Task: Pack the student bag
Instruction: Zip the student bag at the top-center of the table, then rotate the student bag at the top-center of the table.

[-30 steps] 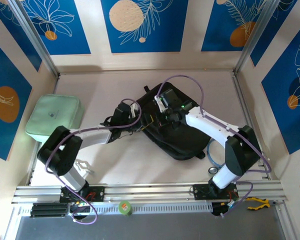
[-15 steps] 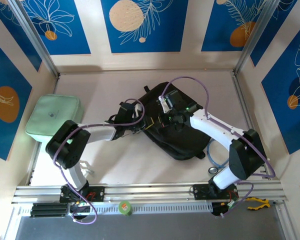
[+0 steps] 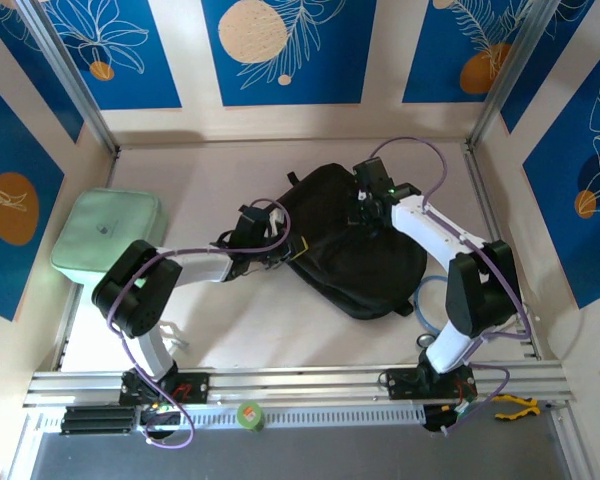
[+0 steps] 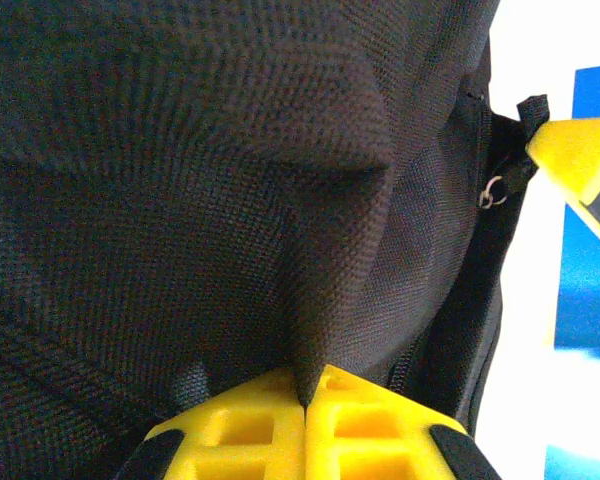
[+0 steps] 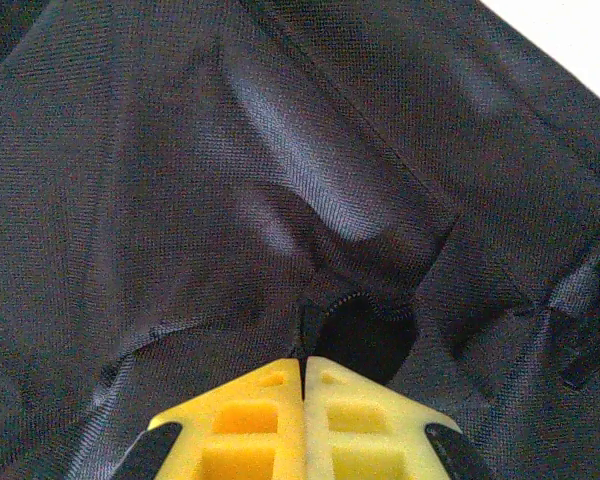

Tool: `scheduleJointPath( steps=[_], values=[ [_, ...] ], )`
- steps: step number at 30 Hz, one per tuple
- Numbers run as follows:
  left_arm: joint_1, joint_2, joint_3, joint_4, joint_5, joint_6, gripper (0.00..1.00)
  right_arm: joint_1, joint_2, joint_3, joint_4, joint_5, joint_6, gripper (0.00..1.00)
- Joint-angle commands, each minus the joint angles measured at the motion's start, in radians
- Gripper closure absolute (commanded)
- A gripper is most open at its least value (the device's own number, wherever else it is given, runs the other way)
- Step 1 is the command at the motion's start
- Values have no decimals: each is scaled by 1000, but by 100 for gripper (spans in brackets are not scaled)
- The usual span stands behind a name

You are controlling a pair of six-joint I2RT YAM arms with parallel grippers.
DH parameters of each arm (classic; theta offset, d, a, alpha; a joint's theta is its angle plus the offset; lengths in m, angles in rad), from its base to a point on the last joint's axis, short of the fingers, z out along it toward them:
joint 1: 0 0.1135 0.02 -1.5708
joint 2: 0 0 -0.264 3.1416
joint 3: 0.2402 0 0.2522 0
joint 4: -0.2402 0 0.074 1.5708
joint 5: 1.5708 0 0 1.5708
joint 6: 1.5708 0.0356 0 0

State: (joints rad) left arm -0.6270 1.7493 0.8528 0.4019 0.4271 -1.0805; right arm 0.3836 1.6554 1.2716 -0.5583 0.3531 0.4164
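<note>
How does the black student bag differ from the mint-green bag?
The student bag is black, bigger and rumpled; the mint-green bag is pale, smaller and rectangular. The student bag lies mid-table, pinched by the left gripper and right gripper; the mint-green bag sits untouched at the left edge. Both rest on the table.

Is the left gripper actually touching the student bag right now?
Touching. The left wrist view shows the left gripper with its jaws shut on a pinched ridge of the student bag fabric, which runs right down into the seam between them.

the student bag (image 5: 180, 150) is cropped at the top, left and bottom in the left wrist view.
</note>
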Motion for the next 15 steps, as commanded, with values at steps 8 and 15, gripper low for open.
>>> scheduleJointPath(
  steps=[8, 15],
  values=[
    [6, -63, 5, -184, 22, 125, 100, -97, 70, 116, -55, 172, 121, 100],
    [11, -70, 16, -206, 8, 144, 100, -91, 117, 193, -54, 171, 119, 100]
  ],
)
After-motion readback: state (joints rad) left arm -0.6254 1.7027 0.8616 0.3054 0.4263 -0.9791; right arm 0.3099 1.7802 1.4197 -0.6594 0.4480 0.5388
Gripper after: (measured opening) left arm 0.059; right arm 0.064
